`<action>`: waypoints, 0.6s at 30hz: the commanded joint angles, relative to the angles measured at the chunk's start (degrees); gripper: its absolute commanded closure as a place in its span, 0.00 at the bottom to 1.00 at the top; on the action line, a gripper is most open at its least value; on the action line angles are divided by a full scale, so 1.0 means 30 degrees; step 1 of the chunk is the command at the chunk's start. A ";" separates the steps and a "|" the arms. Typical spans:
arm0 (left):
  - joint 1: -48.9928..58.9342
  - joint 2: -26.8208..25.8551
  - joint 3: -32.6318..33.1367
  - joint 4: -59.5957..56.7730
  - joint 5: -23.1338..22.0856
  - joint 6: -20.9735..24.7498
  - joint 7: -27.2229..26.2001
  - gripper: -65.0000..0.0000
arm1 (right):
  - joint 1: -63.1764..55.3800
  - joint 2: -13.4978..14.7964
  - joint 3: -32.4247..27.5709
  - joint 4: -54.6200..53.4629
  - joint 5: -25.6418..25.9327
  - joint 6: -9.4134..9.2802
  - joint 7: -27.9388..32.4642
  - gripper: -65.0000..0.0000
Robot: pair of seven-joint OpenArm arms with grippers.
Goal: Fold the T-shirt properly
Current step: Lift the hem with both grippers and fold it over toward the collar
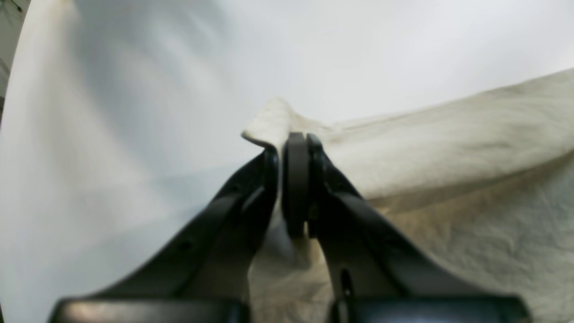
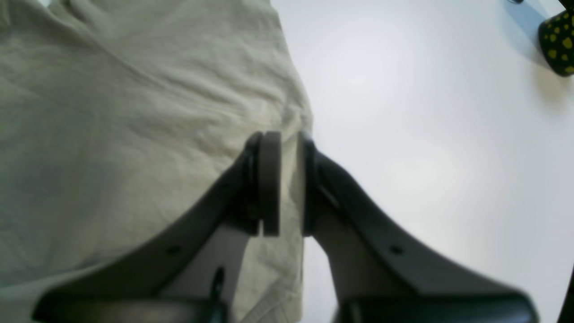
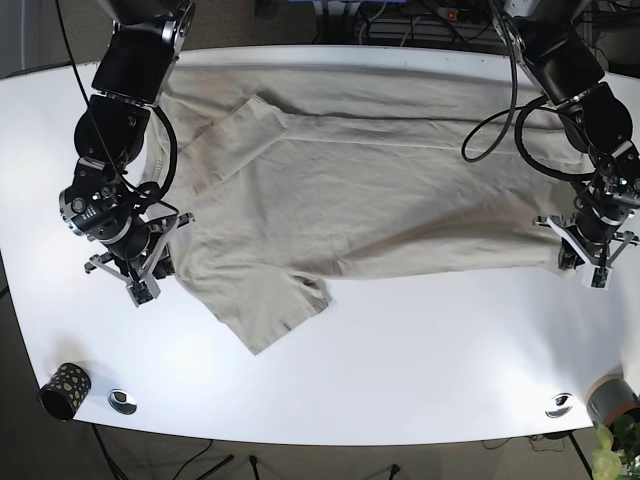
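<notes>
A cream T-shirt lies spread across the white table, one sleeve folded over at its upper left and another sleeve pointing to the front. My left gripper is shut on the shirt's edge at the right; the wrist view shows a cloth corner pinched between its pads. My right gripper is slightly open at the shirt's left edge; the wrist view shows cloth running between its pads.
A black cup with yellow dots stands at the front left corner, also in the right wrist view. Two small round metal fittings sit near the front edge. A grey roll is at the front right.
</notes>
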State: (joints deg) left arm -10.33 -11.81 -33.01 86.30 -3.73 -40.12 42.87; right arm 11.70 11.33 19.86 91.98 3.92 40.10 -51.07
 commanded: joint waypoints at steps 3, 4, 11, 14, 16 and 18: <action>-0.0382 -0.0326 -0.0028 0.0258 -0.0326 0.0039 -0.0386 1.00 | 0.1798 0.0252 0.0077 -0.2662 0.0026 -0.0032 0.0715 0.74; -0.0382 -0.0326 -0.0028 0.0258 -0.0296 0.0039 -0.0386 1.00 | 0.2150 0.0252 0.0077 -0.3511 0.0026 -0.0032 0.1184 0.67; -0.0440 -0.0326 0.0060 -0.0211 -0.0267 0.0039 -0.0386 1.00 | 0.4406 0.0838 0.0018 -0.9284 -0.0004 -0.0032 0.4466 0.44; -0.0470 -0.0384 0.0060 -0.0240 -0.0267 0.0039 -0.0386 1.00 | 0.5285 0.1277 -0.0040 -1.1658 -0.0004 -0.0032 0.5521 0.44; -0.0470 -0.0414 0.0060 -0.0240 -0.0267 0.0039 -0.0386 1.00 | 0.5784 0.1512 -0.0011 -1.3270 -0.0004 -0.0032 0.6371 0.44; -0.0470 -0.0414 0.0060 -0.0240 -0.0267 0.0039 -0.0386 1.00 | 0.6106 0.1570 -0.0040 -1.4559 -0.0004 -0.0032 0.7250 0.44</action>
State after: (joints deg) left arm -10.50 -11.99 -32.73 84.64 -3.64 -40.10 42.87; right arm 27.75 15.16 19.66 50.37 3.01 39.86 -32.21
